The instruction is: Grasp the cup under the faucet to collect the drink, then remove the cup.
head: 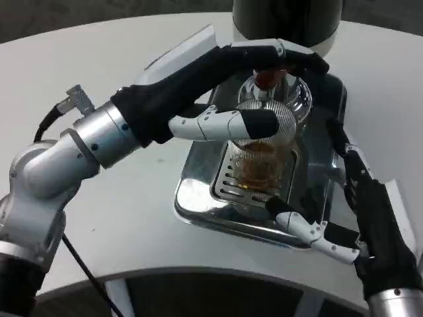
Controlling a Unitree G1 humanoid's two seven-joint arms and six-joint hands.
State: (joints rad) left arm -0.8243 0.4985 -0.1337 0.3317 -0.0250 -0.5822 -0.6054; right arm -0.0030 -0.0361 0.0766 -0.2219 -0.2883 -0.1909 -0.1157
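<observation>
white table (132, 218), round-edged, under everything. drink dispenser (291, 23) at the far edge, dark body, just beyond the left hand's fingertips. a chrome drip tray (198, 198) sits in front of it, slotted grate (228, 181) in its middle, between the two hands.

left forearm (86, 145) silver, coming in from the near left, black sleeve at the wrist. left hand (218, 72) stretched toward the dispenser; its upper fingers (291, 56) lie over the red-brown tap lever (268, 78) and touch it, a lower finger (225, 124) crosses in front of the cup's rim. whether the hand clamps the lever or only presses on it, cannot tell.

right hand (350, 205) on the tray's right side, black palm turned in, one long finger (307, 230) pointing along the tray's right rim. fingers spread, nothing in them; the cup is close to its left but apart from it.

clear ribbed cup (261, 155) upright on the grate, directly below the left hand and under the chrome faucet (264, 96). amber drink (254, 170) in its lower part.
</observation>
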